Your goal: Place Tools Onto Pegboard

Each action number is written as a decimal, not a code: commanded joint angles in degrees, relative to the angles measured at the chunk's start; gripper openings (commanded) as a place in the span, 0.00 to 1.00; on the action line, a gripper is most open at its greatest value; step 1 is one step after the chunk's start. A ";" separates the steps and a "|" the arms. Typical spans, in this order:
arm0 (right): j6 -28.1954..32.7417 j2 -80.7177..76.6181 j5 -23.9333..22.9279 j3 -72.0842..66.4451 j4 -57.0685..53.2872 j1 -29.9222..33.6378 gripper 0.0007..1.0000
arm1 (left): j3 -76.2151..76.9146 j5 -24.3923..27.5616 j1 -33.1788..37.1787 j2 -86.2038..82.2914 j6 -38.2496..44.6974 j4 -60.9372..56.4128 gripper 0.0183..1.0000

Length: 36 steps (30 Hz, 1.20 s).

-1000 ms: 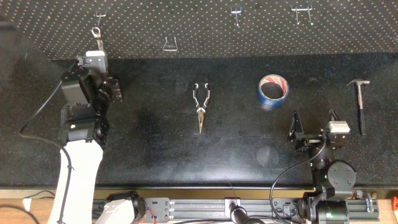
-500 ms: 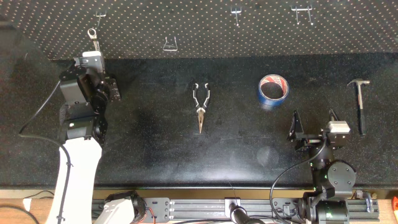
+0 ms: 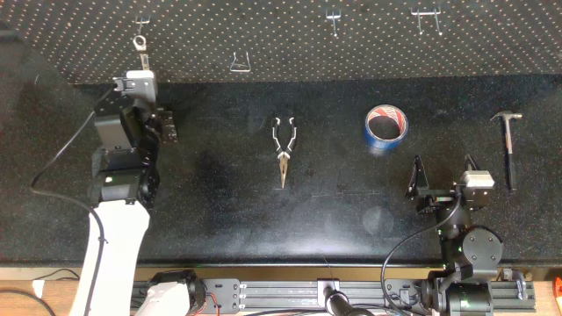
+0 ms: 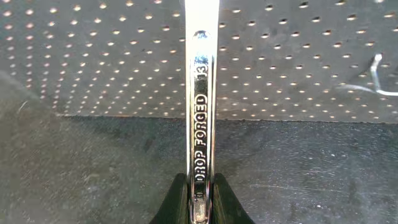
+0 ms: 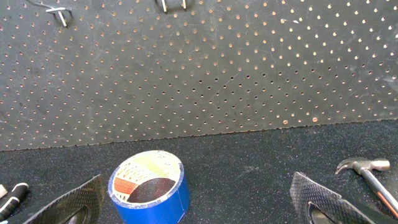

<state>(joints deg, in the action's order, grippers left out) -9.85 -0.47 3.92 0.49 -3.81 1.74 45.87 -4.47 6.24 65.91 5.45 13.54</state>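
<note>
Lying clear of the gripped wrench (image 4: 199, 93): pliers (image 3: 283, 149), tape roll (image 3: 386, 127), hammer (image 3: 507, 149).

pliers (image 3: 283, 151) on table (image 3: 219, 202). tape roll (image 3: 385, 125) right of pliers, hammer (image 3: 507, 149) farther right. pegboard (image 3: 290, 39) behind pliers. wrench (image 3: 140, 54) far left of pliers, up at pegboard.

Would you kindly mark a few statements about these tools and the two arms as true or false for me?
1. The left pincer is shut on the wrench. True.
2. The right pincer holds the hammer. False: it is open and empty, and the hammer lies on the table.
3. The pliers hang on the pegboard. False: they lie on the table.
4. The blue tape roll lies on the table between the pliers and the hammer. True.
</note>
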 commanded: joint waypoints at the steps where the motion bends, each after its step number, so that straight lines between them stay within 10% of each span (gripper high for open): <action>1: -0.61 0.42 -0.50 -0.26 -0.20 -0.44 0.98 | -0.09 -2.58 1.99 -1.16 -3.56 0.59 0.01; 36: -0.61 0.42 -0.50 -0.26 -0.20 -0.44 0.98 | 0.09 2.16 1.99 1.81 -1.77 -0.72 0.01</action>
<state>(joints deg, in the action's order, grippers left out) -9.85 -0.47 3.92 0.49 -3.81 1.74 45.87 -4.43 7.84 67.09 3.14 13.74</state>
